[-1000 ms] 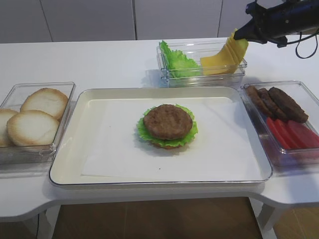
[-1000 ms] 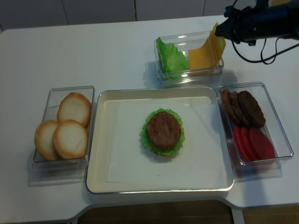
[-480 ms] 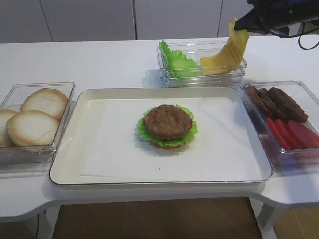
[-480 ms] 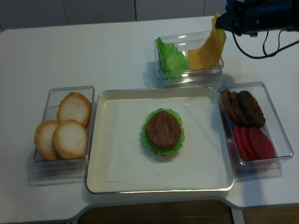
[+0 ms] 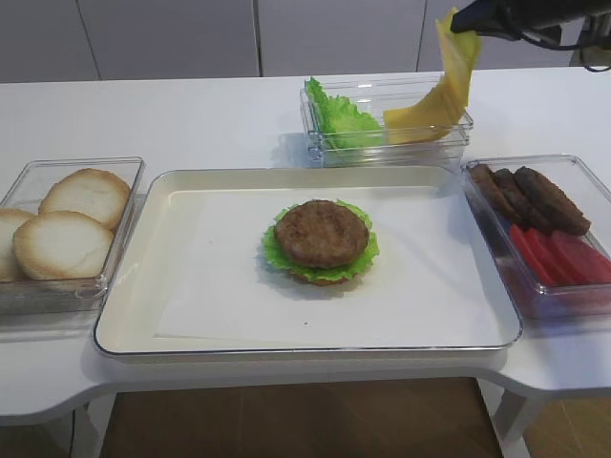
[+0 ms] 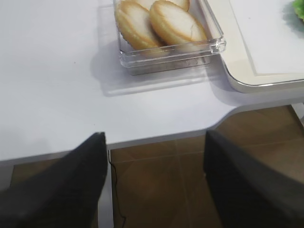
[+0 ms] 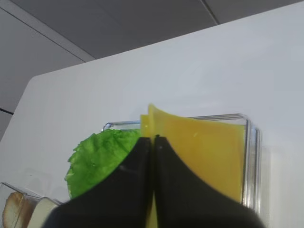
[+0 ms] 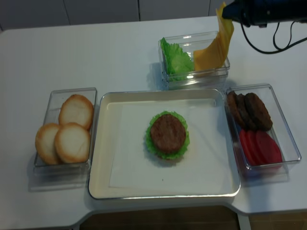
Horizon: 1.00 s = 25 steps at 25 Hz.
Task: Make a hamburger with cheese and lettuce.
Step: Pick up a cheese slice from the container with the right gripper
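Right gripper [image 5: 456, 21] is pinched tight on a cheese [image 5: 456, 59] slice above its container [image 5: 439, 136], burger [image 5: 321, 240] sitting on the tray [image 5: 134, 286].

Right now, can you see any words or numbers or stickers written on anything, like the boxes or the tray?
No text: none of the views shows a word, number, label or brand.
The tray, its white paper liner and the clear containers are plain.
The cheese and the hamburger carry no marks.
The right gripper, jaws shut on the cheese, is plain black.
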Motion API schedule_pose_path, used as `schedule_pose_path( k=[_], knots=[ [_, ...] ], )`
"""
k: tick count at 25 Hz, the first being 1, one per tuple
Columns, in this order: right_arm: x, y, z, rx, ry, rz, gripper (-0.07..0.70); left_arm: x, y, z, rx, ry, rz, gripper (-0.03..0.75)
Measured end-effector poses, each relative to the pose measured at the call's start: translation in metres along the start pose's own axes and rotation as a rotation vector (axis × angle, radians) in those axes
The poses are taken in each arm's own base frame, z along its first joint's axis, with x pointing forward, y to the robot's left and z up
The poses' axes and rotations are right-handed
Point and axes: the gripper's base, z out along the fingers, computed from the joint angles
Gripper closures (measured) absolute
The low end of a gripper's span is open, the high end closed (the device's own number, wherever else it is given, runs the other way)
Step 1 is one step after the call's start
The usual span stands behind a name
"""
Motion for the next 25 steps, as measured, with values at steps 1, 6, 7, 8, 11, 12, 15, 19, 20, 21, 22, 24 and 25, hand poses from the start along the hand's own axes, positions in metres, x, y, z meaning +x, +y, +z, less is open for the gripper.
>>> schedule_pose_path(
  k=[1,6,7,8,11,12,15,19,20,21,22,24,25],
  knots=[
    [-0.002,0.003,-0.002,-0.002,-0.005,-0.006,0.627,0.0,0.0,0.0,0.0,0.0,0.0,0.249],
    [-0.007,0.016,-0.012,-0.014,-0.022,-0.032,0.627,0.0,0.0,0.0,0.0,0.0,0.0,0.249],
    [-0.008,0.018,-0.013,-0.015,-0.025,-0.036,0.627,0.0,0.0,0.0,0.0,0.0,0.0,0.249],
    [-0.008,0.019,-0.014,-0.017,-0.026,-0.038,0.627,0.0,0.0,0.0,0.0,0.0,0.0,0.249],
    [-0.009,0.021,-0.015,-0.02,-0.025,-0.04,0.627,0.0,0.0,0.0,0.0,0.0,0.0,0.249],
    [-0.009,0.021,-0.015,-0.018,-0.024,-0.042,0.627,0.0,0.0,0.0,0.0,0.0,0.0,0.249],
    [-0.008,0.02,-0.015,-0.013,-0.018,-0.048,0.627,0.0,0.0,0.0,0.0,0.0,0.0,0.249],
    [-0.006,0.018,-0.015,0.011,0.001,-0.072,0.627,0.0,0.0,0.0,0.0,0.0,0.0,0.249],
    [-0.006,0.018,-0.015,0.017,0.006,-0.078,0.627,0.0,0.0,0.0,0.0,0.0,0.0,0.249],
    [-0.005,0.017,-0.015,0.025,0.013,-0.084,0.627,0.0,0.0,0.0,0.0,0.0,0.0,0.249],
    [-0.004,0.016,-0.014,0.035,0.023,-0.093,0.627,0.0,0.0,0.0,0.0,0.0,0.0,0.249],
    [-0.001,0.015,-0.009,0.066,0.045,-0.124,0.627,0.0,0.0,0.0,0.0,0.0,0.0,0.249],
    [0.002,0.016,-0.004,0.083,0.065,-0.149,0.627,0.0,0.0,0.0,0.0,0.0,0.0,0.249]
  ],
)
